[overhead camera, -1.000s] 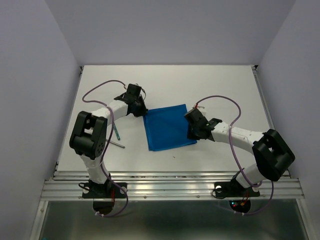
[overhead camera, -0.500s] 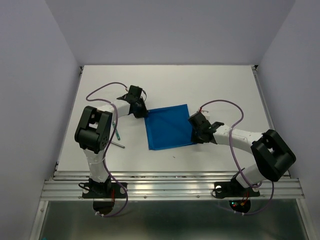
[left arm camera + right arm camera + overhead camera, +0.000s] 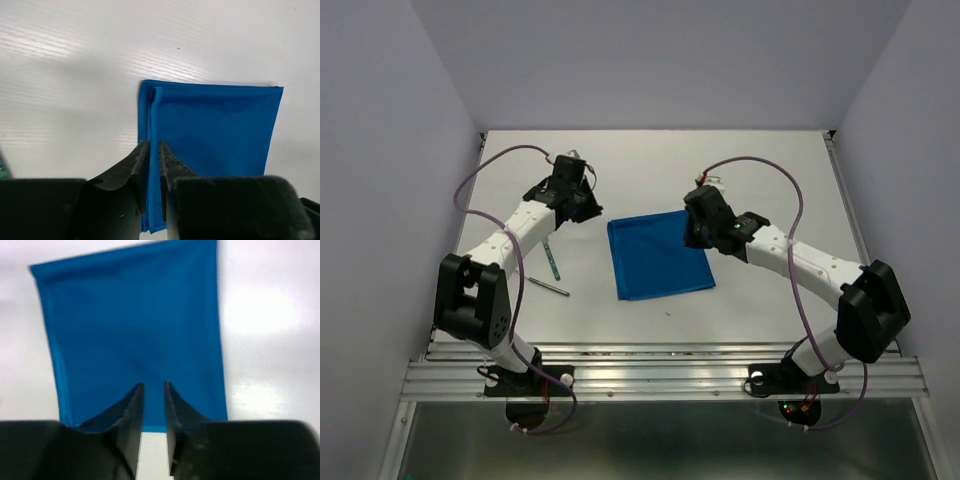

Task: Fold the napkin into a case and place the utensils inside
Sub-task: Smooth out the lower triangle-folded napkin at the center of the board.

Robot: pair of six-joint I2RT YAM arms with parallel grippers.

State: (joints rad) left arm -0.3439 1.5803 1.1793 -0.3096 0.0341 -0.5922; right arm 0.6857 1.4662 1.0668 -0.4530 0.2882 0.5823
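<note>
napkin (image 3: 658, 256) flat on the table (image 3: 740, 170), utensils (image 3: 553, 262) to its left, seemingly close together

Napkin (image 3: 135, 325) blurred; near edge behind jaws

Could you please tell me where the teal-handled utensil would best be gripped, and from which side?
Probably mid-handle on the teal-handled utensil, from straight above with the left gripper, jaws closing across its width. It lies flat on the table, too thin to catch end-on, and its near end sits close to the grey utensil.
</note>
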